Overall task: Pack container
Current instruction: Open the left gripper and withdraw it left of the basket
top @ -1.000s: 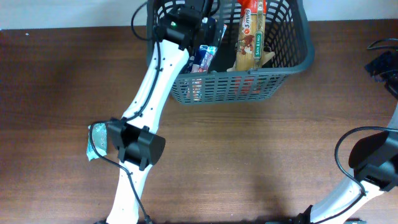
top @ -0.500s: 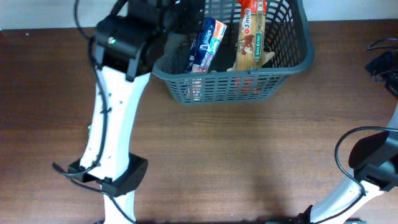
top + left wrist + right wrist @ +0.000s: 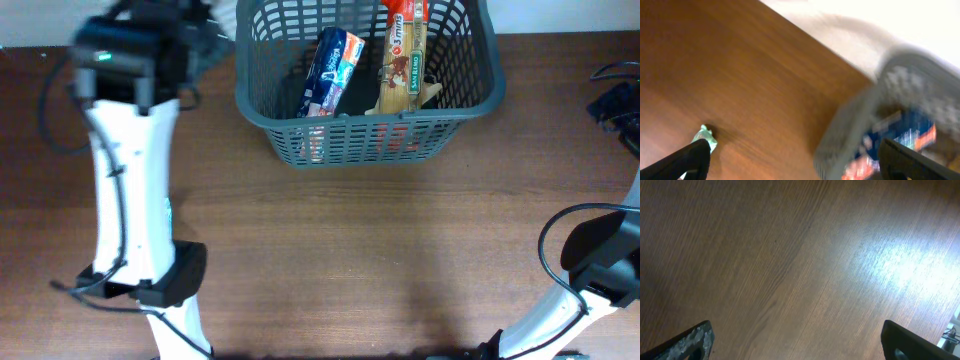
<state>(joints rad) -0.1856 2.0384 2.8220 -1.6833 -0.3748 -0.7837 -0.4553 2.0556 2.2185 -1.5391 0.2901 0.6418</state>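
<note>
My right gripper (image 3: 802, 341) hangs over bare brown table (image 3: 790, 255), and only the tips of my two fingers (image 3: 692, 340) show, one in each lower corner of the view, set wide apart with nothing between them but wood. The finger on the left looks scuffed and speckled grey, while the one on the right is plain dark. The wood grain runs slantwise across the view, a bright patch of glare (image 3: 905, 265) lies toward the right, and the left side is dimmer.
</note>
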